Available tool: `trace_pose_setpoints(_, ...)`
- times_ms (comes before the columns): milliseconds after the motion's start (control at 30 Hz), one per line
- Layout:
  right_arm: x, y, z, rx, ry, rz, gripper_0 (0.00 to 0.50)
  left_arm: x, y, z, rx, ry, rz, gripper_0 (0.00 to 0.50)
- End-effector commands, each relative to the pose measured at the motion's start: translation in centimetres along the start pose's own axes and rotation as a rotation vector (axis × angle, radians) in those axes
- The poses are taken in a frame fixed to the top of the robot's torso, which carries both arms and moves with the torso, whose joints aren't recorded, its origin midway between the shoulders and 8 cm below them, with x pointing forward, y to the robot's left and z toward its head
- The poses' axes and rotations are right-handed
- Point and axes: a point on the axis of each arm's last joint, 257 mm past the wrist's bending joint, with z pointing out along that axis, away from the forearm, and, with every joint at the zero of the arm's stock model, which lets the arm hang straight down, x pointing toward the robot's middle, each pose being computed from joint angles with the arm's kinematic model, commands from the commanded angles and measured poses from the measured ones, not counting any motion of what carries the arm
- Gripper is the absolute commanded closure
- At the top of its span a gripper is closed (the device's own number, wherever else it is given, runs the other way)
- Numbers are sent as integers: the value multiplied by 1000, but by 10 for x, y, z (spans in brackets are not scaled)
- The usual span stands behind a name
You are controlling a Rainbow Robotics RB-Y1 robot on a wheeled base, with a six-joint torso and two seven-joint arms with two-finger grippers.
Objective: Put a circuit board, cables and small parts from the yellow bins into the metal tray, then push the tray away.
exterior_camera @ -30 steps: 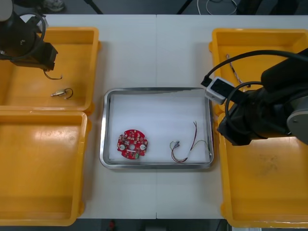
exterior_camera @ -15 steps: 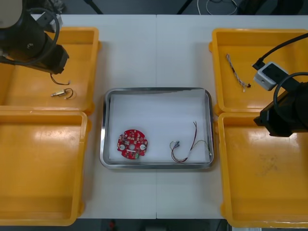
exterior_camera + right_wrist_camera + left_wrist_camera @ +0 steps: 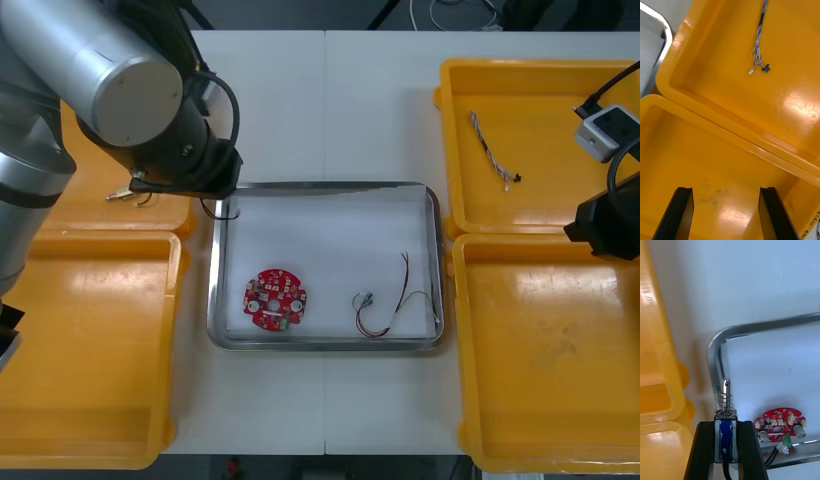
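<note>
- The metal tray (image 3: 325, 186) sits on the tabletop (image 3: 325, 100) between yellow bins (image 3: 90, 350), not yet pushed away.
- The right pincer (image 3: 725, 210), at the tray's 3 o'clock, stands apart and empty.
- The left pincer (image 3: 725, 424), at the tray's 10 o'clock corner, is clamped on a small metal part (image 3: 726, 399), not yet dropped in.
- The circuit board (image 3: 275, 298) lies in the tray at 7 o'clock.
- A red and yellow cable (image 3: 385, 305) lies at its 5 o'clock; a blue and white cable (image 3: 493, 150) waits in the 2 o'clock bin.

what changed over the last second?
Left gripper, shut on a small metal part, swung from the far left yellow bin to the metal tray's far-left corner. Right gripper, open, pulled back rightward over the near right bin. Circuit board, red and yellow cable unmoved.
</note>
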Motion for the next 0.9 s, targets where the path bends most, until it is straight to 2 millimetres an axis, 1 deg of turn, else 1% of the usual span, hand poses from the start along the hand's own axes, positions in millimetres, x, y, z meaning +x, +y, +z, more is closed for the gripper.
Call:
trace_pose_setpoints(33,-28,-33,-7,26,-24,93,0,13,-39,17,33,1,17,500)
trace_pose_setpoints(133,-46,-40,-5,11,-40,127,0,17,-50,30,39,8,31,500)
trace_pose_setpoints(300,-78,-49,-1,-16,-56,185,0,19,-56,53,41,17,32,500)
trace_pose_setpoints(367,-94,-55,2,-6,-58,212,0,20,-58,65,38,19,33,500)
trace_pose_setpoints(433,-99,-57,8,8,-41,221,0,19,-60,74,36,12,38,500)
trace_pose_setpoints(500,-103,-58,15,23,-15,223,0,18,-61,81,32,0,41,500)
trace_pose_setpoints(567,-100,-57,30,43,32,232,0,19,-64,92,31,-3,40,500)
trace_pose_setpoints(600,-100,-57,32,47,40,235,0,20,-65,94,33,-1,39,500)
trace_pose_setpoints(633,-97,-55,40,47,66,240,0,21,-65,98,34,4,34,500)
trace_pose_setpoints(700,-94,-48,54,26,106,260,0,22,-67,100,35,5,32,500)
trace_pose_setpoints(767,-93,-43,63,10,132,272,0,24,-67,101,37,10,29,500)
trace_pose_setpoints(833,-97,-41,69,1,136,280,0,26,-68,101,36,13,27,493)
trace_pose_setpoints(867,-102,-40,73,-4,130,283,0,26,-68,101,36,14,24,374)
trace_pose_setpoints(900,-108,-39,75,-7,120,288,0,26,-69,102,37,13,23,190)
